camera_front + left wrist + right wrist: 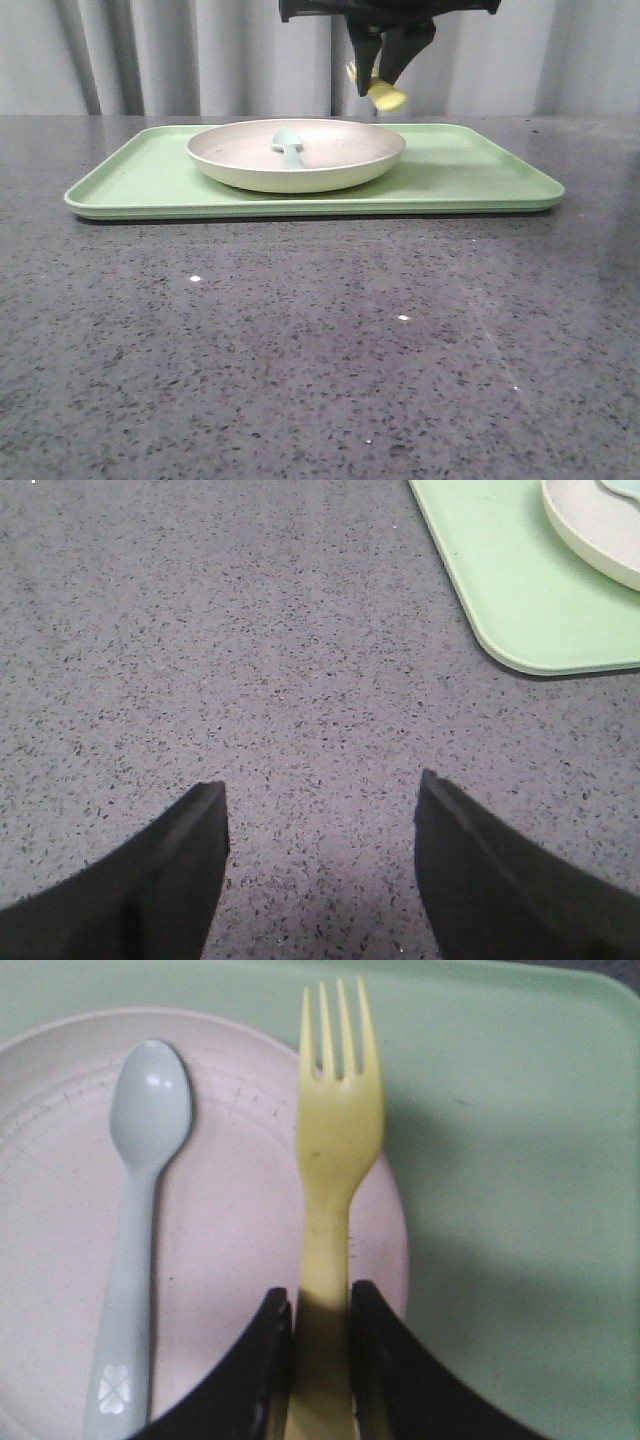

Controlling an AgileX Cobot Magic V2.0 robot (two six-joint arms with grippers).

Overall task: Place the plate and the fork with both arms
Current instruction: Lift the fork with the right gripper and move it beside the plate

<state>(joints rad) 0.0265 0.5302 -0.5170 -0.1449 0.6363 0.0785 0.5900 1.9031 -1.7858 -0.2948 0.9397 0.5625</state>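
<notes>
Grey curtains hang behind a dark speckled bench (pixel 320 350), where the plate (pixel 240 165) sits on a green tray (pixel 480 180) with a pale blue spoon (pixel 290 145) lying in it. Up above, the right claw (pixel 383 78) is clamped on the handle of the yellow fork (pixel 335 1140), tines pointing away from it, the plate's rim directly beneath and the spoon off to one side! Over bare bench, the left claw (pixel 320 790) has its fingers spread apart, gripping nothing, with the tray corner ahead of it and to one side.
</notes>
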